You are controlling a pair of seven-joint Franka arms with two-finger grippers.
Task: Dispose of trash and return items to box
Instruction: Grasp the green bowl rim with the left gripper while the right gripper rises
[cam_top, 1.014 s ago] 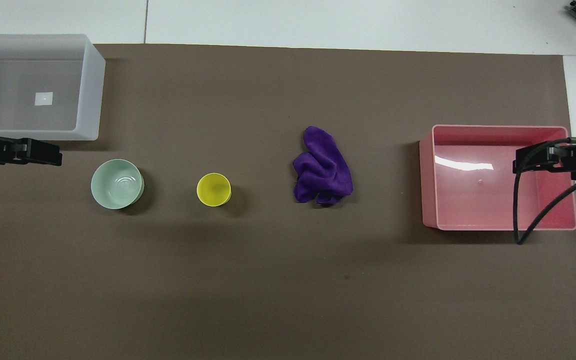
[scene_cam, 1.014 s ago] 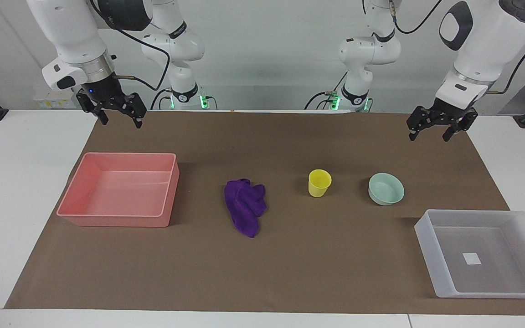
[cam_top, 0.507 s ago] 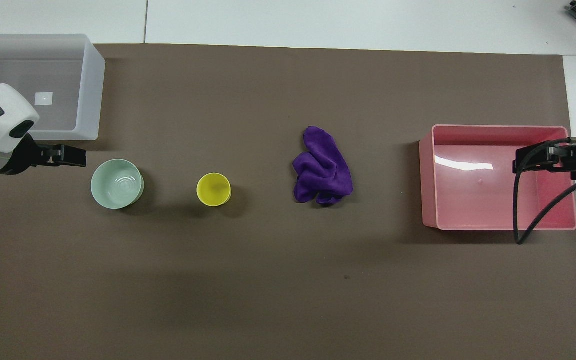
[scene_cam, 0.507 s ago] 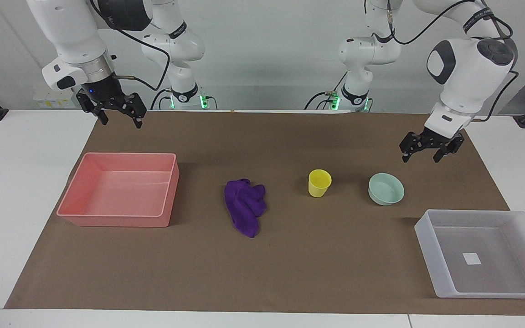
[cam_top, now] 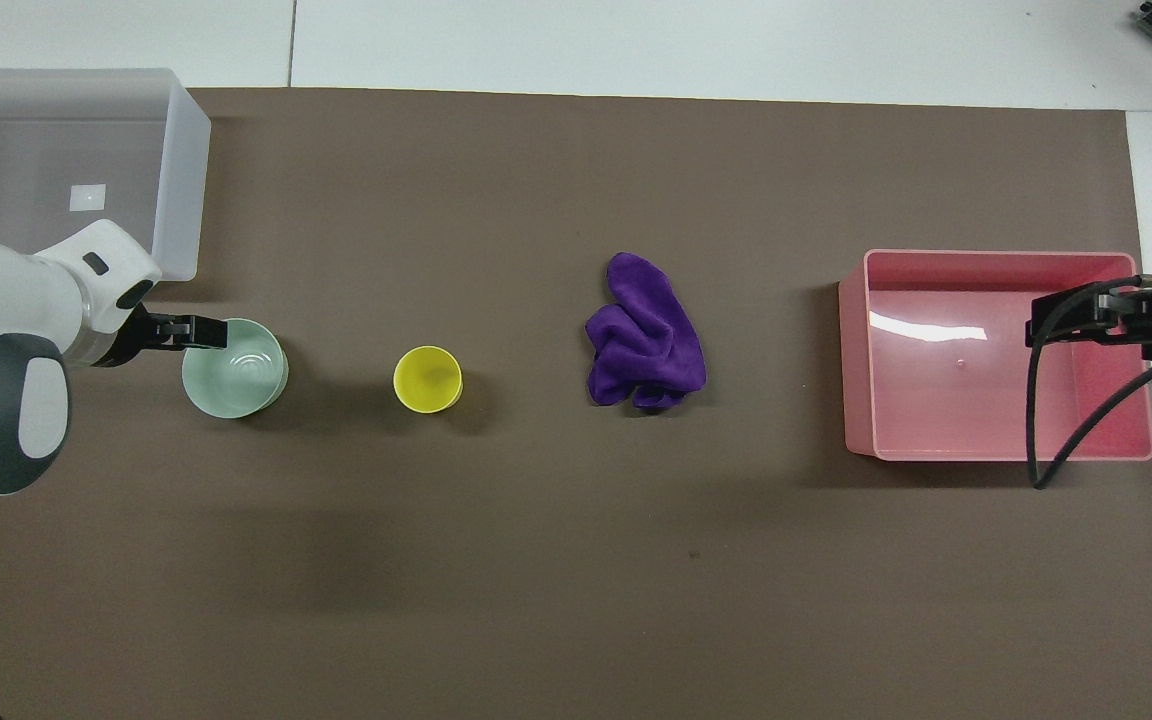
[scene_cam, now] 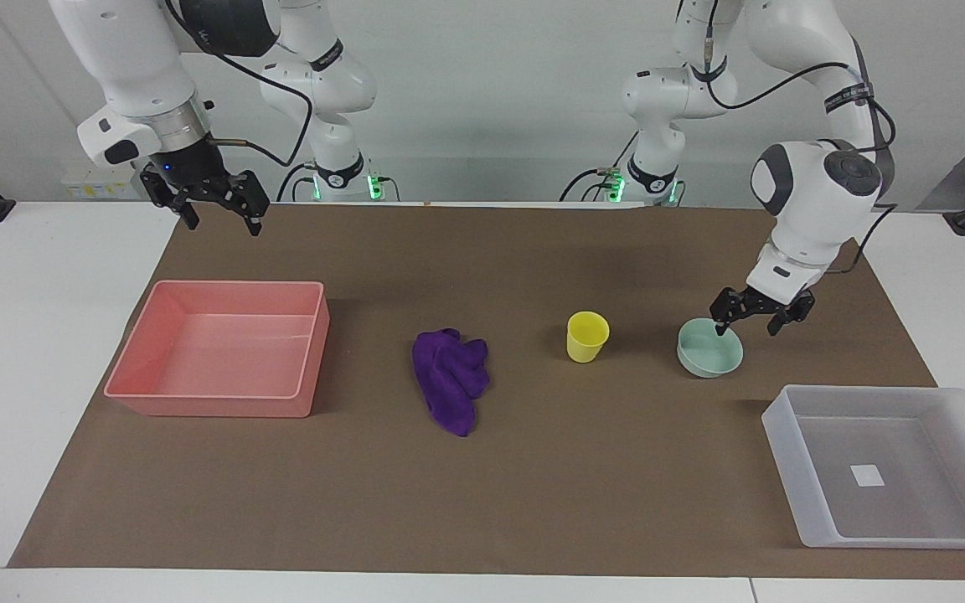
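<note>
Change: my left hand (scene_cam: 755,316) has come down from up near my own end of the desk and is now over or at the shallow pale mint-green bowl (scene_cam: 709,351).
Left hand state: fingers spread, nothing held. I cannot tell whether either fingertip touches the bowl.
Right hand (scene_cam: 213,205): spread, empty, waiting high above the pink bin at the side of the brown mat, unmoved over the last second.
Bowl position: on the mat, beside the small yellow plastic cup (scene_cam: 587,336), near the translucent whitish-grey plastic tray (scene_cam: 792,459).
Cloth position: the deep-purple soft rag (scene_cam: 451,378) lies between the cup and the pink rectangular bin (scene_cam: 223,402).
Task meaning: I judge the bowl is the first item chosen; nothing is yet in tray or bin.
Next requirement: come down any distance that is left, close on the rim, then lift.
</note>
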